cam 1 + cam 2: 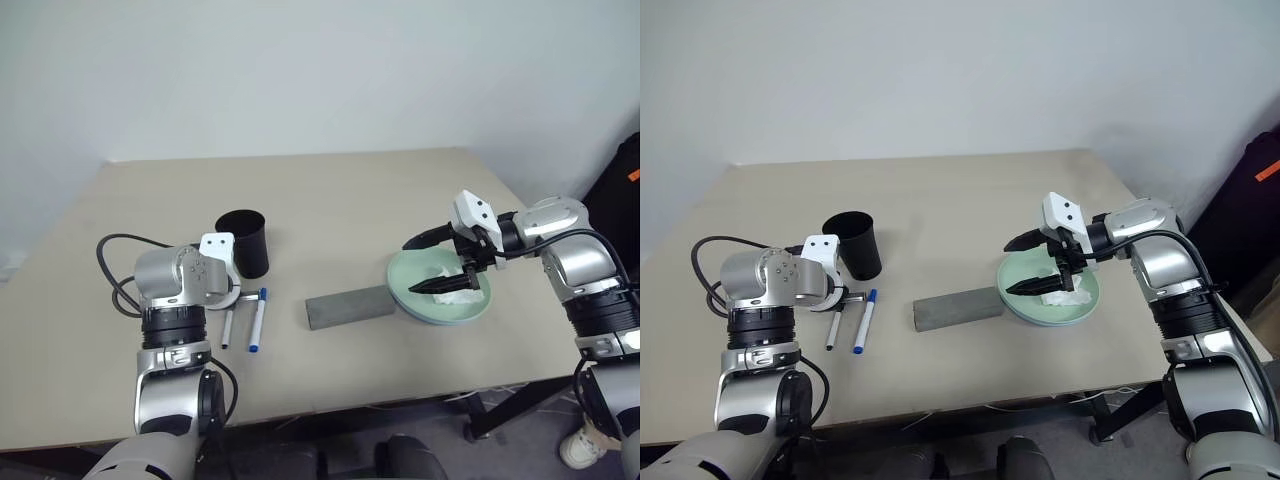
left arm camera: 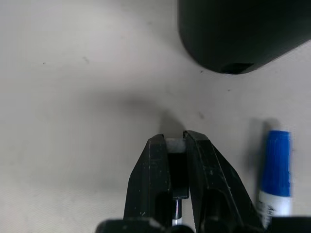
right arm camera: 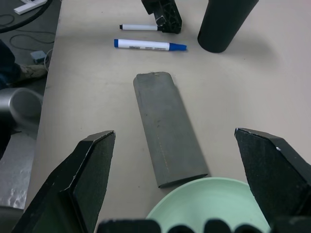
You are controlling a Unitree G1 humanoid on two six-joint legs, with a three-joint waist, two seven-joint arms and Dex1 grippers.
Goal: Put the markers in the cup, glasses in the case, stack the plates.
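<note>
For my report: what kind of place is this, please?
Probably a lab or test room, not a home: a bare table against a plain white wall, loose cables on the floor, and a few props like the cup.

table: matt beige, smooth | cup: black plastic, slight sheen | case: grey, matt, a bit rough | plate: mint, smooth | tissue: white crumpled paper
</note>
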